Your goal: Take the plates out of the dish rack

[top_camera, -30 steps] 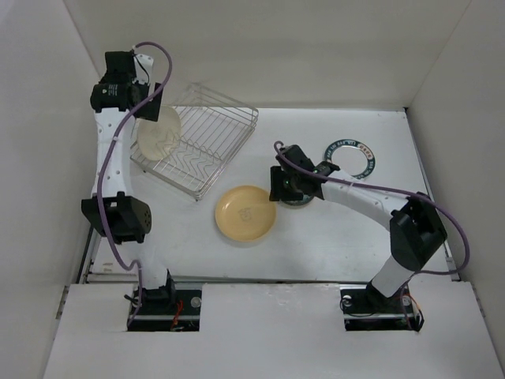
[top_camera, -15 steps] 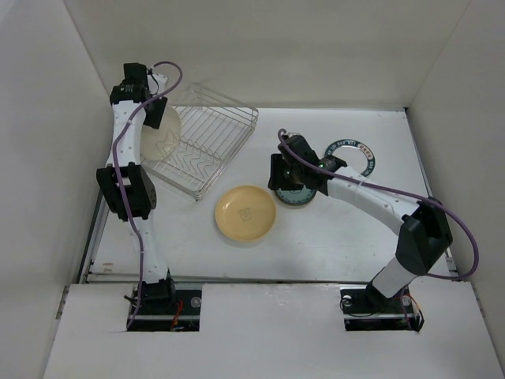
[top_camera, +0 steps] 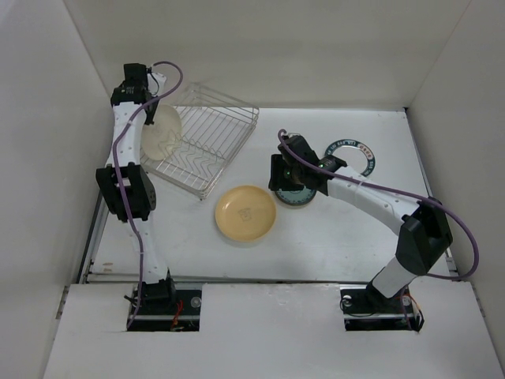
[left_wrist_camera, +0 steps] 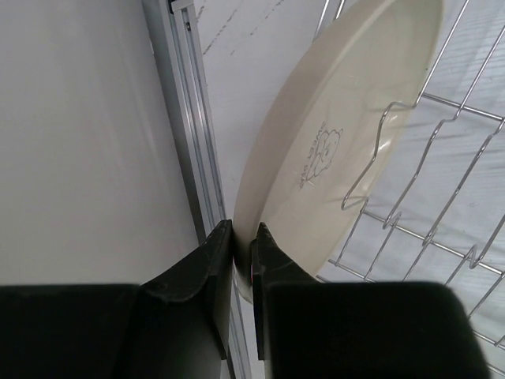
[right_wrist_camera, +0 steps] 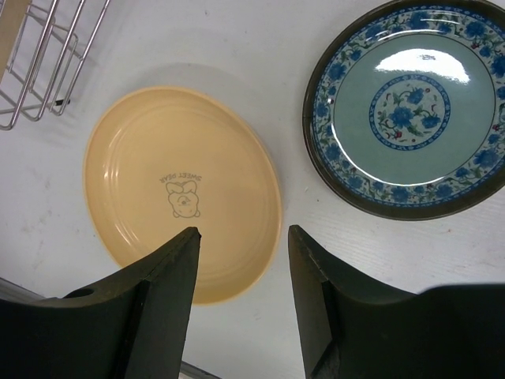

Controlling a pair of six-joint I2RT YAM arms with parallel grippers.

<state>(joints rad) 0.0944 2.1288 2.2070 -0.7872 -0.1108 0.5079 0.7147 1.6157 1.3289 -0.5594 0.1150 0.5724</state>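
Cream round plate (left_wrist_camera: 339, 118) stands on edge at the left end of the silver wire dish rack (top_camera: 211, 140), rim pinched tight in the left gripper (left_wrist_camera: 241, 241), likely lifting upward out of the rack; right gripper (right_wrist_camera: 243, 237) gapes empty, well right of the rack.

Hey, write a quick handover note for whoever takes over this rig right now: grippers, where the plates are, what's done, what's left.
The left gripper is shut on the rim of the cream plate, which stands on edge at the left end of the dish rack.
The right gripper is open and holds nothing, above the tan plate and the teal plate.
Done: three plates lie flat on the table, out of the rack: tan, teal, and the white plate with a patterned rim, furthest right.
Left: lift the cream plate out and set it down. No other plate shows in the rack.
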